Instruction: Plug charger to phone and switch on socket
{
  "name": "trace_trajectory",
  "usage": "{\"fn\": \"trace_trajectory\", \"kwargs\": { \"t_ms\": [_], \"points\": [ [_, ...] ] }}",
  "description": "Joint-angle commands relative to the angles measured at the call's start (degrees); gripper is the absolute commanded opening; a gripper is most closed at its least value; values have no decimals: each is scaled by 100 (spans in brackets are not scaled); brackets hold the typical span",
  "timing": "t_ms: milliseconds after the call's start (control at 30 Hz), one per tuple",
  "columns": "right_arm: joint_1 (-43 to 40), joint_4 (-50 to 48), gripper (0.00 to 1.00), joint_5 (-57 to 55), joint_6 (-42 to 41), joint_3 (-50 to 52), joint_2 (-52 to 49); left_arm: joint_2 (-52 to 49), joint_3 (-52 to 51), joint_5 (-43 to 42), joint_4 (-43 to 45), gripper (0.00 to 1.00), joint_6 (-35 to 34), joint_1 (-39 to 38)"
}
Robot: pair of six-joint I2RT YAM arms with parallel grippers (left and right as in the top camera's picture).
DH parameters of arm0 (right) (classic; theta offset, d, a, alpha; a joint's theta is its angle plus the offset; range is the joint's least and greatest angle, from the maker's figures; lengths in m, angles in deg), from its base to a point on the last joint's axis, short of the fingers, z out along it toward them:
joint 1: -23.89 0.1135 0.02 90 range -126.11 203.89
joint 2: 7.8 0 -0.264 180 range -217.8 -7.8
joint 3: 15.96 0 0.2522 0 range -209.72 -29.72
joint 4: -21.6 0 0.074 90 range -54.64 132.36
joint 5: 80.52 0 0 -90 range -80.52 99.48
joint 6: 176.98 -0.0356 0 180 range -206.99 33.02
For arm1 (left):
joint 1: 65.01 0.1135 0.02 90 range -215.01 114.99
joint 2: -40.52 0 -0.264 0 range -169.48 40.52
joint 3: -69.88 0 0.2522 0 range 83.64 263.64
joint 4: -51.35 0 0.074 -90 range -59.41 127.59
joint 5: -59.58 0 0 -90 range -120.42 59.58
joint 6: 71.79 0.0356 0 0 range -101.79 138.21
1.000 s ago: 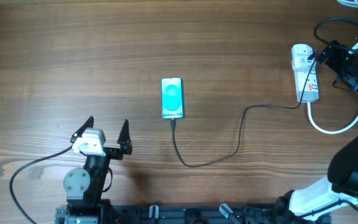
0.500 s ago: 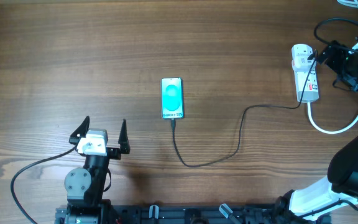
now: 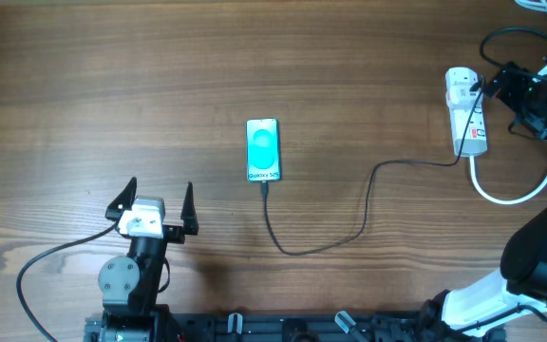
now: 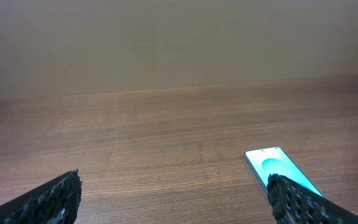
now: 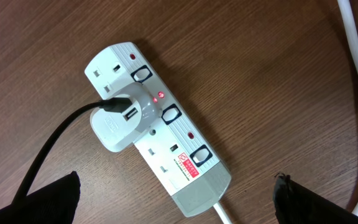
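Left end effector (image 3: 160, 186) has turned a little versus a second ago and has sat static for the last half second; nothing else has shifted (phone, cable and strip all match the earlier overhead shots). Bench (image 3: 112, 76) carries everything. Right arm is parked at the far right edge, right end effector (image 5: 176, 182) hovering just over the socket (image 3: 466, 119), fingers spread wide and touching nothing. Left fingers are also spread wide and empty, well clear of the work. The socket lies lengthwise near the right edge, its thick white cord (image 3: 511, 198) looping off below. The phone (image 3: 263, 149) is mid-bench, flat, screen lit turquoise. The charger (image 3: 416, 161) runs from the strip, dips in a loop toward the front edge, then rises to the phone's near short end, where its tip looks seated (overhead is too coarse to confirm full insertion). The white adapter (image 5: 120, 121) is plugged into the strip, with a red light (image 5: 161, 95) glowing beside it, so I read that outlet as switched on. Judgement: both steps look done. The left arm's stillness fits a wrap-up, and what's left is getting the right arm clear without snagging the cable.
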Motion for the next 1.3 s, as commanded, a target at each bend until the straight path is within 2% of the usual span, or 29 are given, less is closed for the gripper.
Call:
{"fn": "trace_trajectory", "kwargs": {
  "t_ms": [0,933,1267],
  "points": [
    [-13,-11,100,-55,105,-15,46,63,-48,74,-2,100,87,-17],
    [-13,-9,100,-55,101,-13,155,63,-48,74,-2,100,85,-17],
    [-13,-9,100,-55,103,-13,1906,63,-48,74,-2,100,85,-17]
  ]
}}
